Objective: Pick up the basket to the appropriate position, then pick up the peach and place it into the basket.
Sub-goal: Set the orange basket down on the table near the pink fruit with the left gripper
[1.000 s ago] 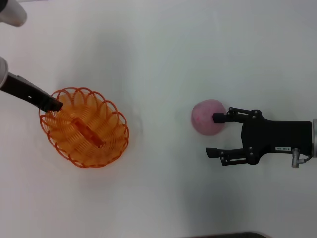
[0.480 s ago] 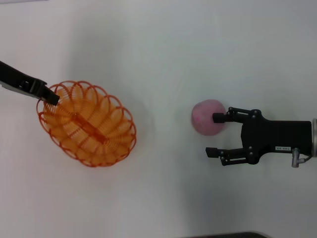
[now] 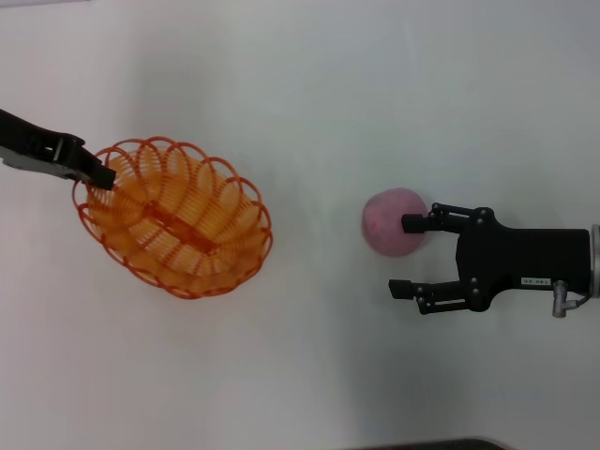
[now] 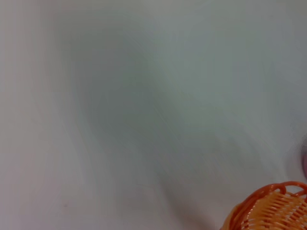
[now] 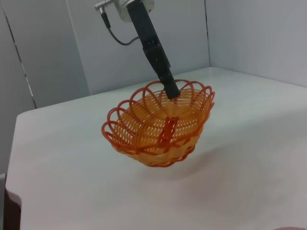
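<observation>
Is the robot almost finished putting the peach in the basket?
Not yet. Done: the left gripper has pinched the basket by its rim and lifted it; the right wrist view shows it tilted, off the table. In hand: carrying the basket. Left: the peach lies on the table, the open right gripper beside it, one fingertip at the fruit. It must be grabbed and dropped into the empty basket.

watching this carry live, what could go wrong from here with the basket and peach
The left end effector pinches the basket by one rim loop only; lifted and tilted off the table, it may slip or swing. The open right end effector sits with one finger over the peach, which could get nudged and roll.
</observation>
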You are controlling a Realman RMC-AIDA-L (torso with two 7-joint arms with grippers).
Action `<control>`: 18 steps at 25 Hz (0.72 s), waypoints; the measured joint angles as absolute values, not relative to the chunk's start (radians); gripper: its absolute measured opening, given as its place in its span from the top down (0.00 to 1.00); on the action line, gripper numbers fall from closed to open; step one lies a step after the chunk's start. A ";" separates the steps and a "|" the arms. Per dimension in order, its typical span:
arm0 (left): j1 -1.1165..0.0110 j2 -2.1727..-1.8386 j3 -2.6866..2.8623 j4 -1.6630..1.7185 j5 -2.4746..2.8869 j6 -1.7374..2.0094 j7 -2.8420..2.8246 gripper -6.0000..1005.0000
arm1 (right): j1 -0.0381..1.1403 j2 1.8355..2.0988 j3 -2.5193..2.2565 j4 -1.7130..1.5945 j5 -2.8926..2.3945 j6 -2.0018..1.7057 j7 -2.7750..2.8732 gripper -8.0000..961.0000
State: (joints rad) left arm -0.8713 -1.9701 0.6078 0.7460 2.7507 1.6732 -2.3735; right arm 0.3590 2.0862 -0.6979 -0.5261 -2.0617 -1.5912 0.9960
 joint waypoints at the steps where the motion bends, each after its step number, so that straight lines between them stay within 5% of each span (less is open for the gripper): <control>1: -0.868 -1.972 0.608 0.746 2.740 1.677 -2.379 0.92 | 0.359 2.086 -0.698 -0.526 -2.062 -1.591 0.996 0.03; 9: -0.800 -1.996 0.601 0.745 2.638 1.681 -2.433 0.93 | 0.356 2.086 -0.698 -0.526 -2.062 -1.591 0.997 0.03; 18: -0.686 -2.065 0.579 0.778 2.530 1.616 -2.447 0.93 | 0.349 2.086 -0.696 -0.526 -2.062 -1.592 0.997 0.03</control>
